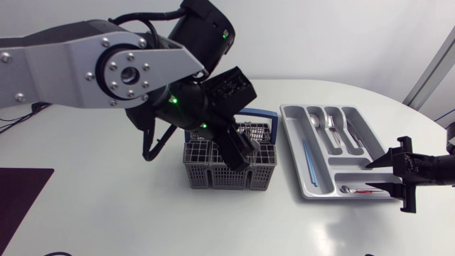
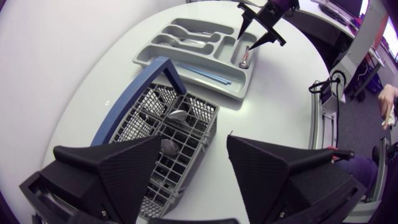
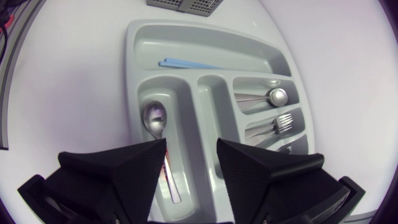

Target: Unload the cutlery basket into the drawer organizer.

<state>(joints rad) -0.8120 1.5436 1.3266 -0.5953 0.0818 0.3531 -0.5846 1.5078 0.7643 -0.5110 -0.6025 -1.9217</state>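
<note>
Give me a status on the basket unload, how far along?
Done: the organizer holds a red-handled spoon, a second spoon, a fork and blue sticks.
In hand: nothing. The left gripper is open over the basket, and the right gripper is open over the red-handled spoon.
Left: at least one utensil is in the basket, so it's not finished.

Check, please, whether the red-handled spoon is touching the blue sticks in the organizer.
Apart. The right wrist view shows the spoon and the blue sticks in separate compartments, a divider between them.
</note>
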